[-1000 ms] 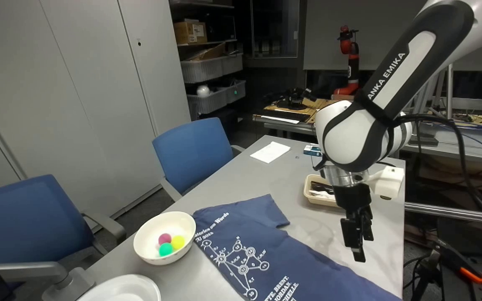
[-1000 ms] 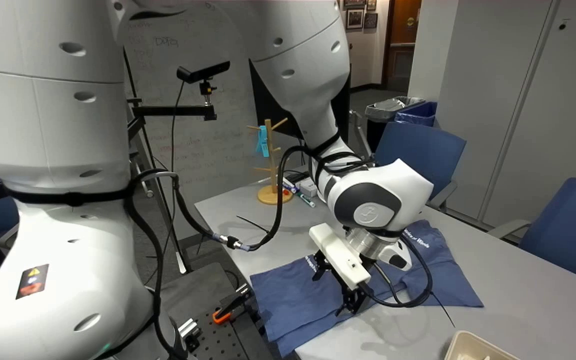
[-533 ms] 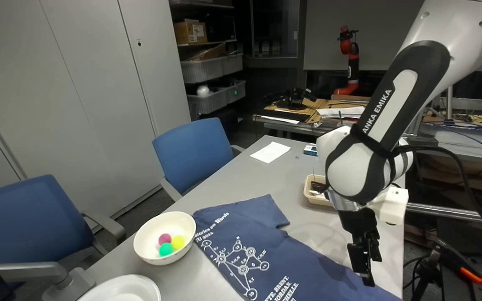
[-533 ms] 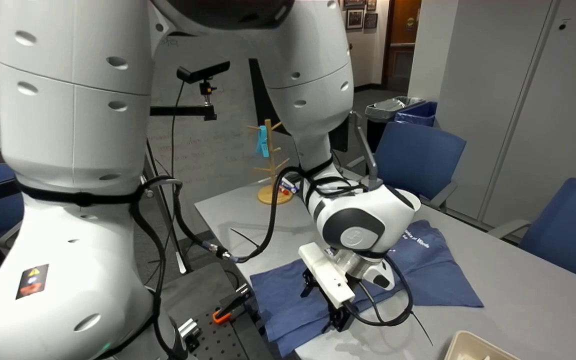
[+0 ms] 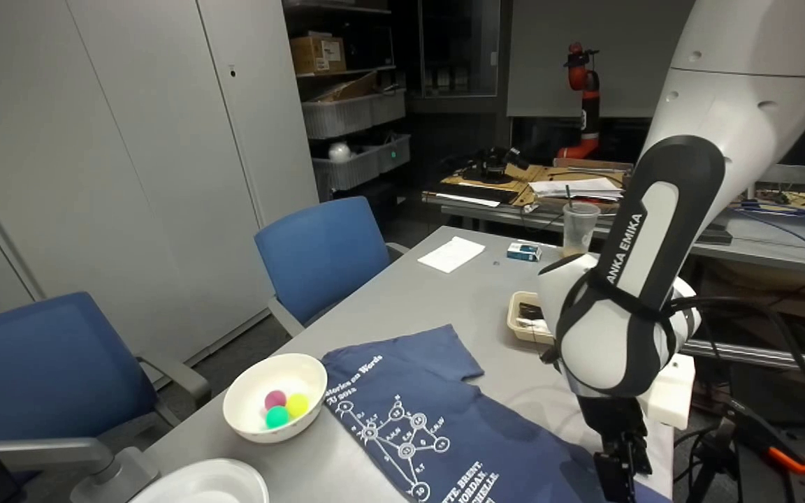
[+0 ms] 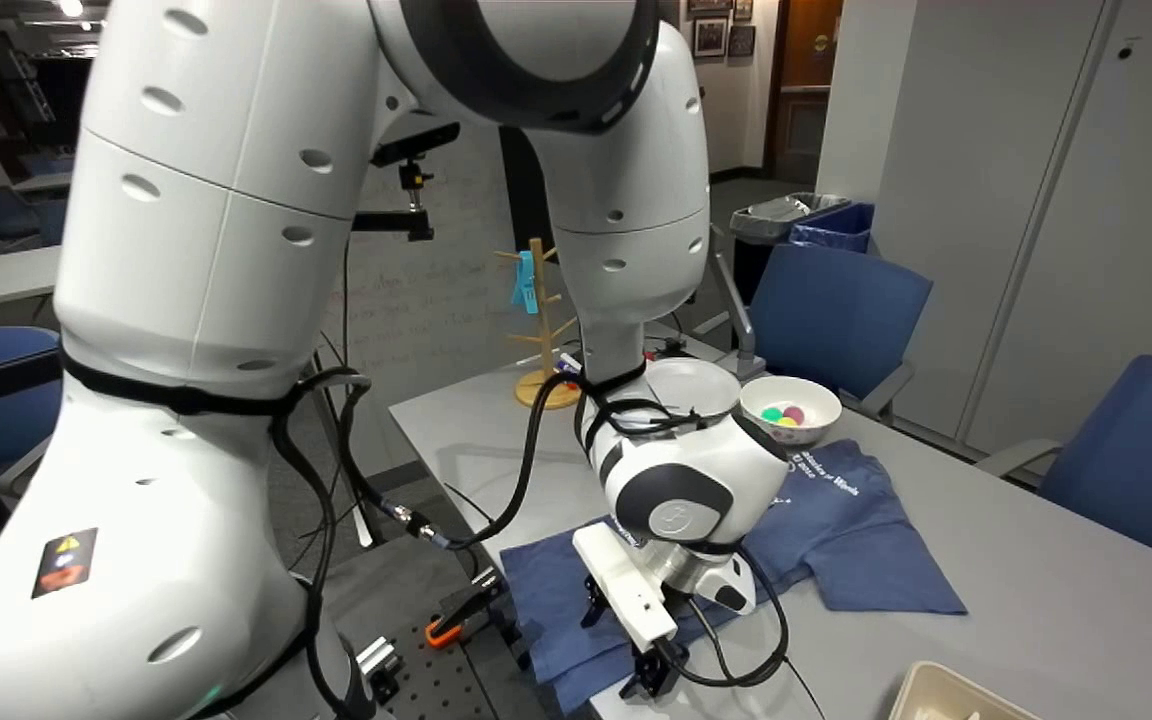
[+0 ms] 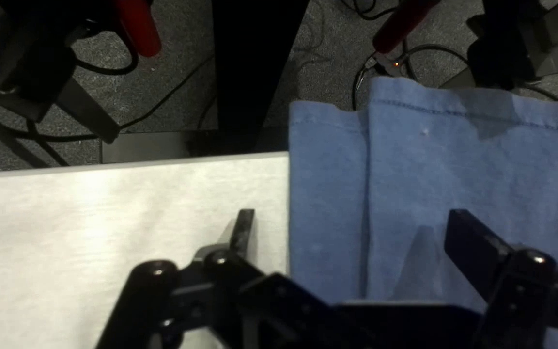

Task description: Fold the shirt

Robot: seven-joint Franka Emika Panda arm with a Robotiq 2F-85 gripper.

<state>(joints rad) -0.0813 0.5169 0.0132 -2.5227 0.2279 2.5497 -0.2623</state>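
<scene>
The navy-blue shirt (image 5: 437,419) with white print lies spread on the table in both exterior views (image 6: 881,575). In the wrist view its hem end (image 7: 434,174) hangs over the table edge, with two layers slightly offset along the side. My gripper (image 7: 351,215) is open and empty, its fingers wide apart across the shirt's side edge. One finger is over bare table, the other over the shirt. In an exterior view the gripper (image 6: 612,655) is low at the hem end; it also shows low in an exterior view (image 5: 627,482). I cannot tell whether the fingertips touch the cloth or table.
A white bowl (image 5: 242,412) with coloured balls stands beside the shirt, near a white plate (image 5: 214,482). A beige tray (image 5: 521,335) and a clear cup (image 5: 579,227) stand farther off. A wooden stand (image 6: 539,330) is at the table's far corner. An orange-tipped clamp (image 6: 461,610) is by the robot base.
The arm has moved down and towards the robot base, bringing the open gripper from above the shirt's side to low by its hem end. The shirt has not visibly moved.
</scene>
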